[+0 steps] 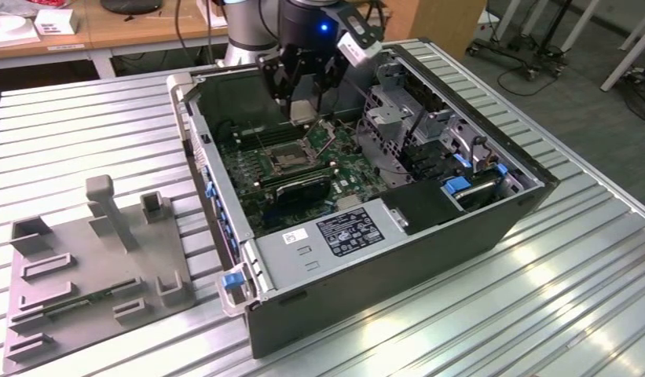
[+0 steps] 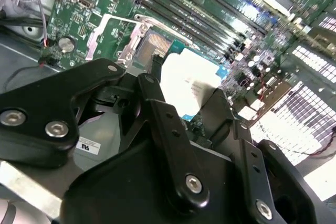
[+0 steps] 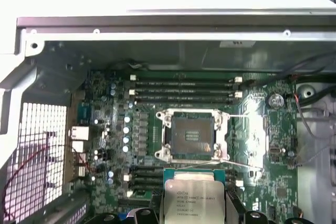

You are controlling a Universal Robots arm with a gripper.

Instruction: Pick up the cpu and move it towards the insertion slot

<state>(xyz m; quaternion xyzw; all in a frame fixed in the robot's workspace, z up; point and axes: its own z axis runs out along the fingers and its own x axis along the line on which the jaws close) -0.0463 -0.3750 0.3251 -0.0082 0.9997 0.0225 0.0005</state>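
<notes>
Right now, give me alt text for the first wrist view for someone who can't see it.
The hand holds a flat square silver-topped chip above a green circuit board, short of the open silvery-framed square socket. Long black memory slots lie beyond the socket, inside a grey metal computer case.

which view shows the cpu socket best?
First wrist view: the insertion slot is seen square-on, frame and dark centre unobstructed. Second wrist view shows it oblique, partly behind the gripper. Exterior view shows it small.

Silver-grey cpu (image 3: 193, 195), green circuit board (image 3: 115, 129)
</notes>
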